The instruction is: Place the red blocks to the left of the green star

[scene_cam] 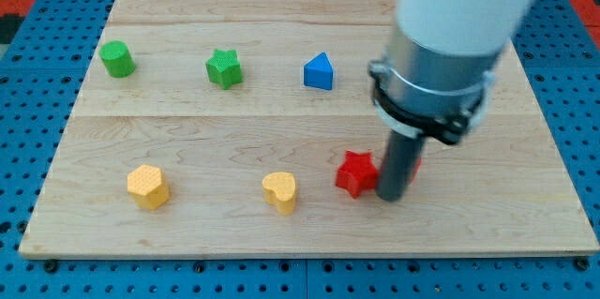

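Observation:
The green star [224, 67] lies in the upper left part of the wooden board [281, 243]. A red star [355, 173] lies at the lower middle-right. My tip [391, 196] touches or nearly touches the red star's right side. A second red block [415, 161] peeks out just right of the rod; its shape is hidden. Both red blocks are well to the right of and below the green star.
A green cylinder [117, 59] sits at the upper left. A blue triangle [319, 71] sits right of the green star. A yellow hexagon [148, 186] and a yellow heart [279, 192] lie along the bottom. The arm's wide body covers the upper right.

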